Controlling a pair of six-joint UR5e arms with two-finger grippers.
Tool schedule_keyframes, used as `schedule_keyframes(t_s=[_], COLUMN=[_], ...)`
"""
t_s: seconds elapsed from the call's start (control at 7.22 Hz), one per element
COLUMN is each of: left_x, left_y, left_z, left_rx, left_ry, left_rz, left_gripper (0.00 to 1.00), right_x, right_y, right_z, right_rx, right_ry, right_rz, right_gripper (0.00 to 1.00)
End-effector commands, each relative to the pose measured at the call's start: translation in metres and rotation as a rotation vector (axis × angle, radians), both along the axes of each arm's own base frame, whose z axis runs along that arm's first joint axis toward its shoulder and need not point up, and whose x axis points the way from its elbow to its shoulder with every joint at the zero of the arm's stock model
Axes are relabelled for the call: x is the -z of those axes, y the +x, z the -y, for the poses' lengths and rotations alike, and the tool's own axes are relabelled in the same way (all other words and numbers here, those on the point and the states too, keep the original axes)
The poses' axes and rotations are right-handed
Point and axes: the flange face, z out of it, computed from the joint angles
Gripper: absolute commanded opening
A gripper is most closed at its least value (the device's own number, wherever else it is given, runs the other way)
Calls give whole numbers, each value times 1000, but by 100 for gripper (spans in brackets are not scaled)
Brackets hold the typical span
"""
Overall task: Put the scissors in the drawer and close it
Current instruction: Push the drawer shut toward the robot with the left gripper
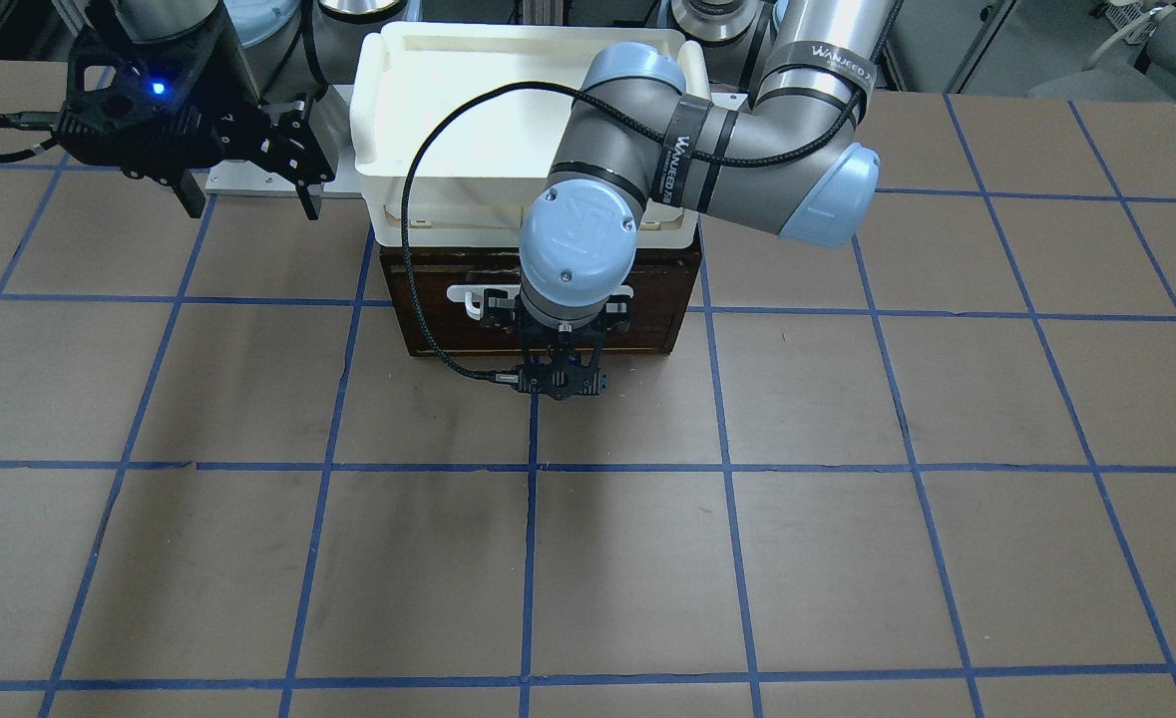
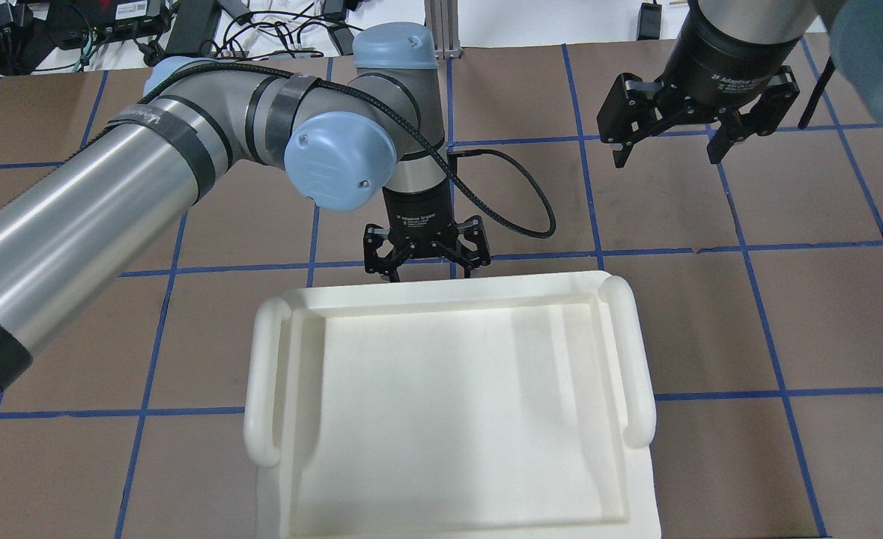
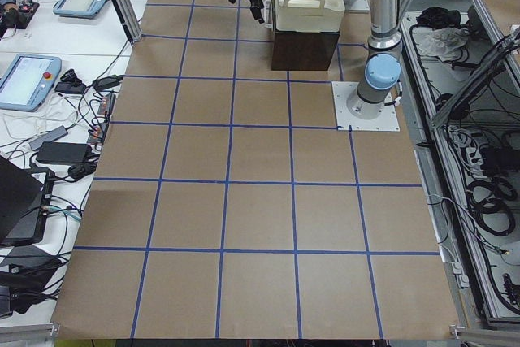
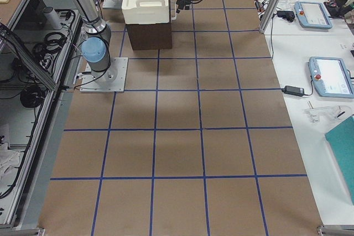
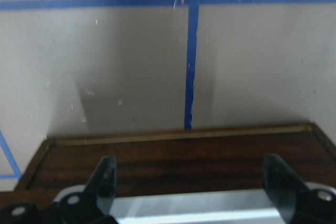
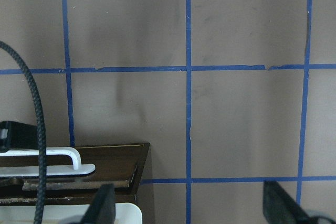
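The drawer's dark brown front (image 1: 428,324) with its white bar handle (image 1: 468,297) faces the open table and looks pushed in under the white tray. My left gripper (image 1: 558,317) is open. It hangs right in front of the drawer front, its fingers either side of the handle's middle. The left wrist view shows the handle (image 5: 194,205) between the spread fingers (image 5: 105,182) above the brown front (image 5: 173,150). My right gripper (image 2: 669,153) is open, empty and raised beside the drawer; it also shows in the front-facing view (image 1: 248,199). The scissors are out of view everywhere.
A white plastic tray (image 2: 261,374) sits empty on top of the drawer cabinet (image 3: 305,50). A black cable (image 1: 413,249) loops from the left wrist past the drawer's corner. The brown table with blue tape lines (image 1: 588,558) stretches in front.
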Motion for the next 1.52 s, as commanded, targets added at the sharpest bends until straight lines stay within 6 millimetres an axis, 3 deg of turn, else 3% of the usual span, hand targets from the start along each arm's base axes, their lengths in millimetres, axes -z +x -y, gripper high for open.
schedule_keyframes(t_s=[0.0, 0.14, 0.42, 0.55, 0.69, 0.83, 1.11, 1.25, 1.38], left_x=[4, -1, -39, -64, -102, -139, -193, -204, -204], left_y=[5, 6, 2, 2, 7, 28, 66, 86, 119], left_z=[-10, 3, 31, 38, 40, 35, -6, -32, -47], left_rx=[-1, -6, -12, -3, 32, 79, 65, 46, -3], left_ry=[27, -15, -173, -231, -300, -369, -375, -358, -359], left_rz=[9, -4, -55, -60, -81, -44, -21, -17, -10], left_gripper=[99, 99, 99, 99, 100, 100, 100, 98, 98], right_x=[0, 0, 1, 1, 1, 0, 0, 0, 1], right_y=[0, 0, 1, 1, 1, 1, 1, 1, 1], right_z=[0, 0, 0, 0, 0, 0, 0, 0, 0], right_rx=[0, 0, -2, -2, -2, -2, -2, -2, -2], right_ry=[0, 0, 2, 2, 2, 0, -2, 0, 0], right_rz=[0, 0, 0, 0, 0, 0, 0, 0, 0], right_gripper=[100, 100, 100, 100, 100, 100, 100, 100, 100])
